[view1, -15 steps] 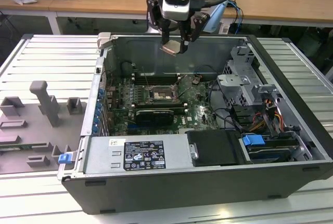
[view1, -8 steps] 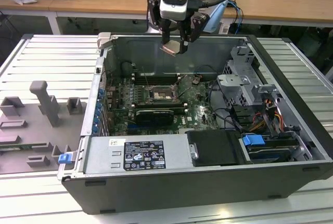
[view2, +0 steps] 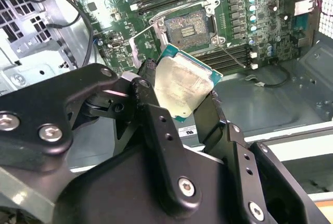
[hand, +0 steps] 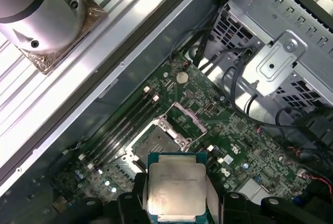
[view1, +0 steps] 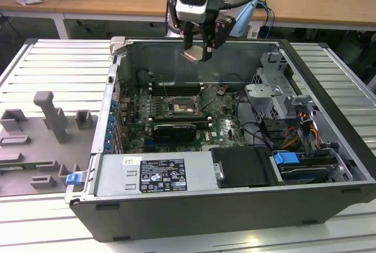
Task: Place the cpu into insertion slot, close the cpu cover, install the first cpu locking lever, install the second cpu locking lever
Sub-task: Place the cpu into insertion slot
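Observation:
My gripper hangs above the open computer case, shut on the cpu, which sits tilted between the fingers. The cpu is a square chip with a silvery top on a green edge, clamped between dark fingers in both wrist views. Below it on the green motherboard lies the insertion slot, open and bare, also seen as a socket under the chip. The cpu cover stands flipped up beside the slot. A thin wire lever sticks out near the socket.
Memory slots run along one side of the socket. A metal drive cage with cables fills the case on the exterior view's right. A black shroud lies at the case front. Grey fixtures stand on the table at the exterior view's left.

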You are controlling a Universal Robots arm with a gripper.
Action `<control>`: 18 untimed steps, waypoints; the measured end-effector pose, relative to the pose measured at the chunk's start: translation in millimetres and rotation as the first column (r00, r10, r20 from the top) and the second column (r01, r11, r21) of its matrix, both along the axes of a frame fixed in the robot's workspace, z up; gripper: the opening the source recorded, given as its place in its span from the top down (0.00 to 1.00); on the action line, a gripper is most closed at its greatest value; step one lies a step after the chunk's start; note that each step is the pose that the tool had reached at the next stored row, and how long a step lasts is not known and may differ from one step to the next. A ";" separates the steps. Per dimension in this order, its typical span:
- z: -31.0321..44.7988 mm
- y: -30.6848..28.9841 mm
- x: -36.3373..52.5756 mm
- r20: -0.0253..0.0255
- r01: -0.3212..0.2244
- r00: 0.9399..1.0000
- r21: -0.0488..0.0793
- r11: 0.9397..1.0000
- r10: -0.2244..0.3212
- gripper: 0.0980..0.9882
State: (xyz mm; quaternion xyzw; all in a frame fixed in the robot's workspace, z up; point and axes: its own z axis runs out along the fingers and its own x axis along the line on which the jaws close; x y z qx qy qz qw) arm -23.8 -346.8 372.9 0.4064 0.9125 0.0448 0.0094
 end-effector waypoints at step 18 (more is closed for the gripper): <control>-0.7 0.0 -0.3 0.000 0.226 0.974 0.000 0.974 -0.226 0.51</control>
